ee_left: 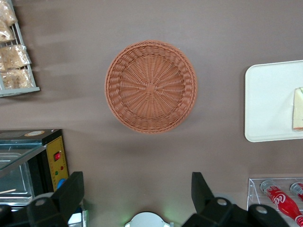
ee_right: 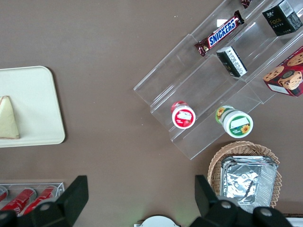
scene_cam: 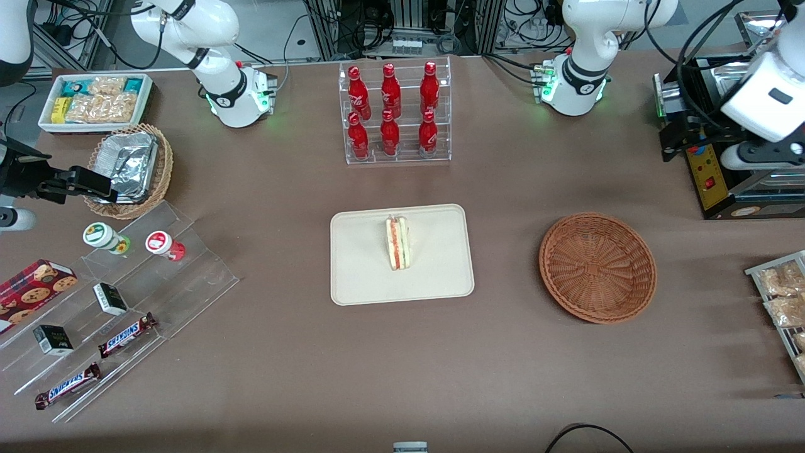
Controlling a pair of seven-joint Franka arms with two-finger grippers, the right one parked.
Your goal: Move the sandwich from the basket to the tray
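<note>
From the front, the sandwich [scene_cam: 397,243] stood on the tray [scene_cam: 358,277], its long edge pointing toward and away from the camera. The basket [scene_cam: 597,267] sat near it, with nothing inside. The gripper [scene_cam: 764,151] was up high at the working arm's end of the table.

In the left wrist view, the gripper's fingers [ee_left: 204,188] were wide apart and held nothing. They hung over the table beside the basket [ee_left: 150,86]. The sandwich [ee_left: 298,109] lay well apart from them, on the tray [ee_left: 267,104].

The job looked done.
</note>
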